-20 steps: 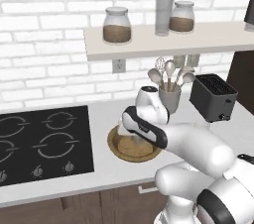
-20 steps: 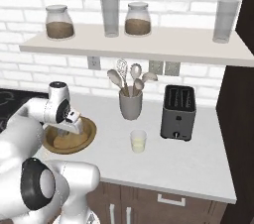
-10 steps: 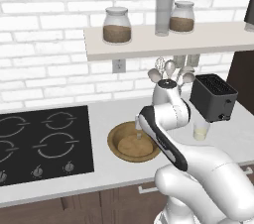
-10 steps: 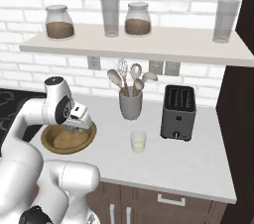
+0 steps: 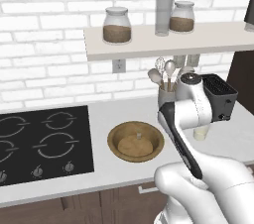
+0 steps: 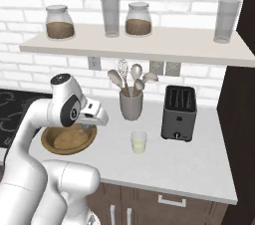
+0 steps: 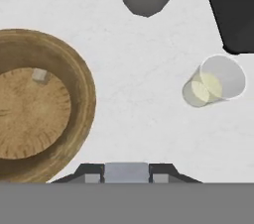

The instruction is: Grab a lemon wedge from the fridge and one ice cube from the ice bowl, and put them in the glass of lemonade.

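My gripper (image 7: 126,172) is shut on a small pale ice cube (image 7: 126,170) that sits between its dark fingertips (image 7: 91,174). It hangs over bare counter just right of the wooden ice bowl (image 7: 87,94), where another ice cube (image 7: 39,75) lies. The glass of lemonade (image 7: 213,86) stands further right, apart from the gripper. From the right base view the hand (image 6: 92,115) hovers over the bowl's right rim (image 6: 89,142), with the glass (image 6: 139,142) to its right. The left base view has the bowl (image 5: 116,146) left of the arm and the glass (image 5: 200,133) partly behind it. The fridge and lemon wedge are out of view.
A grey utensil cup (image 6: 131,105) and a dark toaster (image 6: 178,113) stand behind the glass by the brick wall. A black cooktop (image 5: 39,143) lies left of the bowl. A shelf (image 6: 149,45) overhead holds jars and tumblers. Bare counter (image 6: 189,164) stretches to the right front.
The arm has swung right from over the middle of the bowl to past its right rim, toward the glass, and risen. The jaws have kept the same width.
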Robot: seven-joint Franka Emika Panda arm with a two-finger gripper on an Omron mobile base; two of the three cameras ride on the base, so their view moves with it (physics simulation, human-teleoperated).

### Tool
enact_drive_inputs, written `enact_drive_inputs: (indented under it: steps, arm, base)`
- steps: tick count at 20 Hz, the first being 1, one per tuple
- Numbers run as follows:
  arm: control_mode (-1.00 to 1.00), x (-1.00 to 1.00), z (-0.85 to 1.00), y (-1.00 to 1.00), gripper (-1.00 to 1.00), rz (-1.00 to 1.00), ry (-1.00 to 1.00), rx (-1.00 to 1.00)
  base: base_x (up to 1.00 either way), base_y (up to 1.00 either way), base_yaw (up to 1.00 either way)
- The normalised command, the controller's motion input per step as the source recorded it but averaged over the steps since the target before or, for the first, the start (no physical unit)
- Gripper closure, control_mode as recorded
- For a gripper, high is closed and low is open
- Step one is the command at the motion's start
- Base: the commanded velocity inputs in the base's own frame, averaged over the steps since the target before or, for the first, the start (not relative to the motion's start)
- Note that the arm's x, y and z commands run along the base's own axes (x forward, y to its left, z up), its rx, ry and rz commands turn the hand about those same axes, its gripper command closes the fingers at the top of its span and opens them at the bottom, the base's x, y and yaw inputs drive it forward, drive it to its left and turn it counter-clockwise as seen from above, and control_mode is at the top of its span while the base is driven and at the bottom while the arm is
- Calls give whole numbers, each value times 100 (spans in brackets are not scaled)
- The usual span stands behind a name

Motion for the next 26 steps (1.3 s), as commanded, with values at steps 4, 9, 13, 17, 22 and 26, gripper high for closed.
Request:
enact_drive_inputs:
  steps: [4,9,13,17,22,26]
  arm:
    - [-100,-13,30,-70,100,0,0,-10]
    - [-100,-2,13,-75,100,0,0,-12]
    - [-100,0,2,-74,100,0,0,-13]
    - [-100,10,0,-50,100,0,0,-10]
    - [-100,45,-14,-16,100,0,0,-6]
    - [-100,54,-26,-10,100,0,0,-4]
  base:
    - [0,0,0]
    - [0,0,0]
    - [0,0,0]
    - [0,0,0]
    - [0,0,0]
    - [0,0,0]
